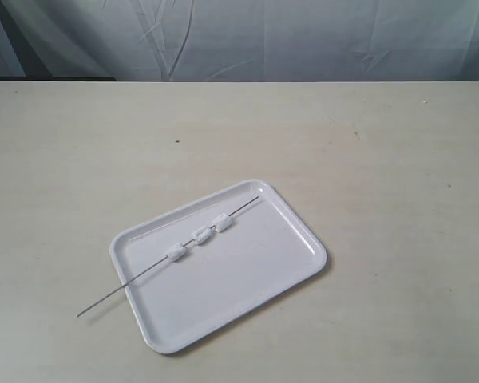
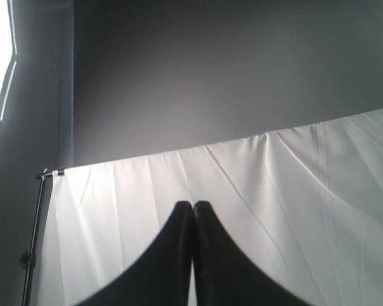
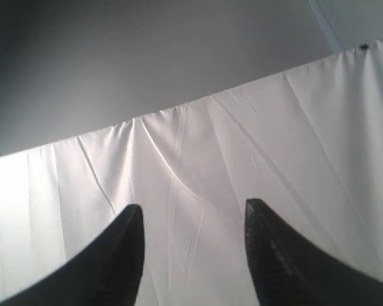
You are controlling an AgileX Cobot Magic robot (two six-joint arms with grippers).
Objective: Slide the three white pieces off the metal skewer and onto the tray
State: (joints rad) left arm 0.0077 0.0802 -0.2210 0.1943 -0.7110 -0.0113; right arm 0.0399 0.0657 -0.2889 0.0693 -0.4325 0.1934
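The white tray [image 1: 247,279] lies on the table, turned at an angle. The metal skewer [image 1: 112,298] rests across its far left part, one end sticking out past the rim onto the table. Threaded on it in a row are the three white pieces [image 1: 200,235], over the tray. Neither arm appears in the exterior view. My left gripper [image 2: 193,205] is shut with nothing in it and faces a white curtain. The right gripper [image 3: 193,210] is open and empty, also facing the curtain.
The beige table [image 1: 383,159] spreads around the tray. A pale draped curtain [image 1: 263,40] hangs behind its far edge. A dark stand [image 2: 32,255] holds the curtain's corner in the left wrist view.
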